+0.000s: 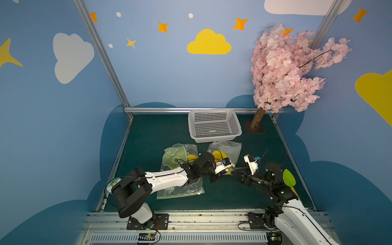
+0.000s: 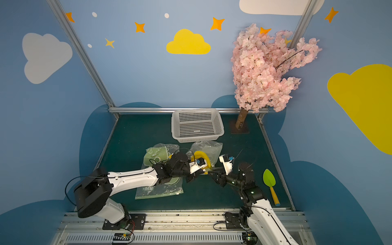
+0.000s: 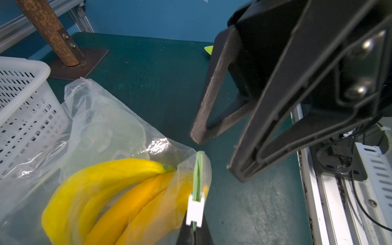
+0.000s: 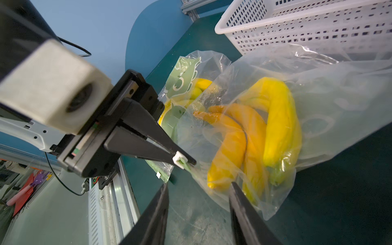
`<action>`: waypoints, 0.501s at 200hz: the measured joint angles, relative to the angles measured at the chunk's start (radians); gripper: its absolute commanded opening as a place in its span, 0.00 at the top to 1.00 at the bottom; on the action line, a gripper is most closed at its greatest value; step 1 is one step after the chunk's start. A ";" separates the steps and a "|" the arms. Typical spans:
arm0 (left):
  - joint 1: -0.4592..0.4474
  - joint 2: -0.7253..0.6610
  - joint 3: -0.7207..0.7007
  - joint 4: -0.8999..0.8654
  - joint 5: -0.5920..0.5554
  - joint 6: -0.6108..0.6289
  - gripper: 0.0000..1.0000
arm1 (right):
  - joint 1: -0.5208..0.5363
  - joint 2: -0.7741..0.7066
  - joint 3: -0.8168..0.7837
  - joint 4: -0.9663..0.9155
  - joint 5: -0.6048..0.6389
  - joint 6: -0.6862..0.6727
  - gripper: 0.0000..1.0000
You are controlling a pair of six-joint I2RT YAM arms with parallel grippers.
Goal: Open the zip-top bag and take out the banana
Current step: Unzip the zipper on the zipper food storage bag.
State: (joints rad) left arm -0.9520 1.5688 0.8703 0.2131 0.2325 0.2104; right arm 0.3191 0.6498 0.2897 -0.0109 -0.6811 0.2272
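Observation:
A clear zip-top bag [image 1: 230,148] [image 4: 328,101] lies in front of the basket, with a bunch of yellow bananas [image 1: 216,156] [image 3: 106,186] [image 4: 275,127] inside. My left gripper [image 3: 196,231] [image 4: 186,161] [image 2: 206,171] is shut on the bag's green zip strip [image 3: 198,169], just behind its white slider [image 3: 195,210] [image 4: 179,160], holding that corner up off the table. My right gripper [image 4: 198,185] [image 3: 218,157] [image 1: 236,175] stands open just beside that corner. One of its fingers is near the bag's plastic, and nothing is between its jaws.
A second bag [image 1: 176,157] [image 4: 182,84] with green print and something yellow inside lies partly under my left arm. A white mesh basket [image 1: 234,124] stands behind the bags. A tree trunk [image 1: 257,118] rises at the back right. A green toy shovel [image 2: 269,178] lies by my right arm.

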 measured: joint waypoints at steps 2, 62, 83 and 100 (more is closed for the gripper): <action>0.002 0.000 0.000 0.000 0.003 -0.002 0.97 | 0.001 0.005 0.000 0.002 0.000 -0.003 0.53; 0.023 0.000 0.000 0.000 0.058 -0.030 0.97 | 0.013 0.040 0.000 0.075 0.005 -0.048 0.64; 0.028 0.000 0.000 0.000 0.068 -0.037 0.97 | 0.018 0.056 0.000 0.092 -0.003 -0.050 0.67; 0.031 0.000 0.000 0.001 0.077 -0.042 0.97 | 0.024 0.073 0.000 0.099 -0.012 -0.051 0.68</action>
State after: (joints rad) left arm -0.9207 1.5688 0.8703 0.2142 0.3096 0.1684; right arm 0.3428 0.7231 0.2897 0.0883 -0.6933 0.1761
